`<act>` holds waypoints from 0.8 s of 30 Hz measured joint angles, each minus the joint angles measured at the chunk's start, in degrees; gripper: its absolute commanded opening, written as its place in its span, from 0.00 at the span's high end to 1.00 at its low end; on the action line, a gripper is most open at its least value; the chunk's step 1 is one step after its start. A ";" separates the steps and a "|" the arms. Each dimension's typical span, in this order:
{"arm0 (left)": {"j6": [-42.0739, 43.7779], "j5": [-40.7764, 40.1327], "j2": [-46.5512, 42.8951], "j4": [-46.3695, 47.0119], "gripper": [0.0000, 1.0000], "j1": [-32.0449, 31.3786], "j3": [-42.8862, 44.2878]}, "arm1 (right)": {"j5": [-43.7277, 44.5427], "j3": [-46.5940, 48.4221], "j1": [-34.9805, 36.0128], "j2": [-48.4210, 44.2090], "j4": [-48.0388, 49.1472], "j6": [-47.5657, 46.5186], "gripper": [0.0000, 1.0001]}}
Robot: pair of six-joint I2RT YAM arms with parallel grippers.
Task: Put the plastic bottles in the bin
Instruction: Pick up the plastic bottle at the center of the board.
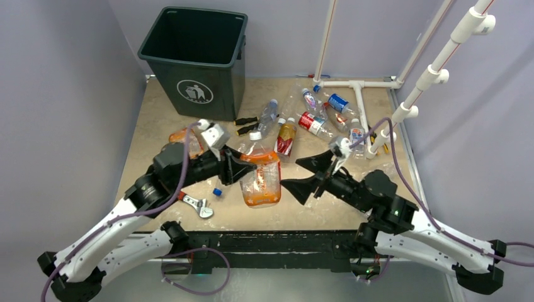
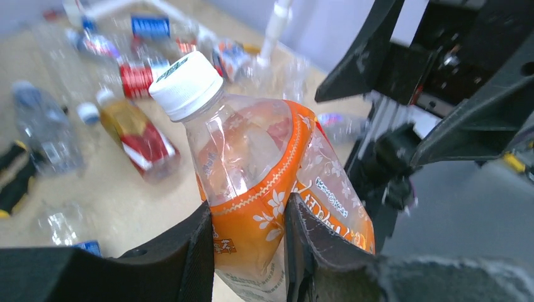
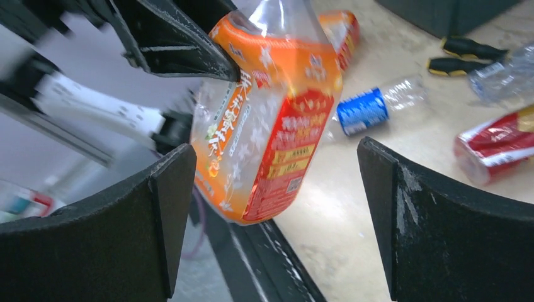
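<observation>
holding the orange bottle, left gripper hangs high above the table.

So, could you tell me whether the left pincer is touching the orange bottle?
Touching. In the left wrist view the left pincer squeezes the orange bottle, with both fingers pressed into its label.

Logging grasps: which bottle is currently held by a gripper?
The orange-labelled, white-capped bottle, pinched in the left gripper; all others lie loose on the table.

The orange-labelled bottle loses its base below the left wrist view's edge.
</observation>
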 measured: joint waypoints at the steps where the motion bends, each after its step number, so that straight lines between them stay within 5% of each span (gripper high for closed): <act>1: -0.46 -0.70 -1.92 1.97 1.00 0.00 -1.22 | 0.04 -0.96 0.00 -1.40 1.27 1.38 0.01; 7: -2.60 -3.30 -11.21 16.02 1.00 0.00 -8.15 | -2.05 -5.55 0.00 -2.97 11.61 8.02 0.01; 18: -2.78 3.61 -11.28 21.94 1.00 0.02 -8.33 | -10.34 -4.59 0.02 6.01 21.59 9.03 0.02; 24: -2.80 5.77 -12.04 23.47 1.00 0.02 -8.33 | -14.45 -4.02 0.07 8.15 25.86 10.01 0.30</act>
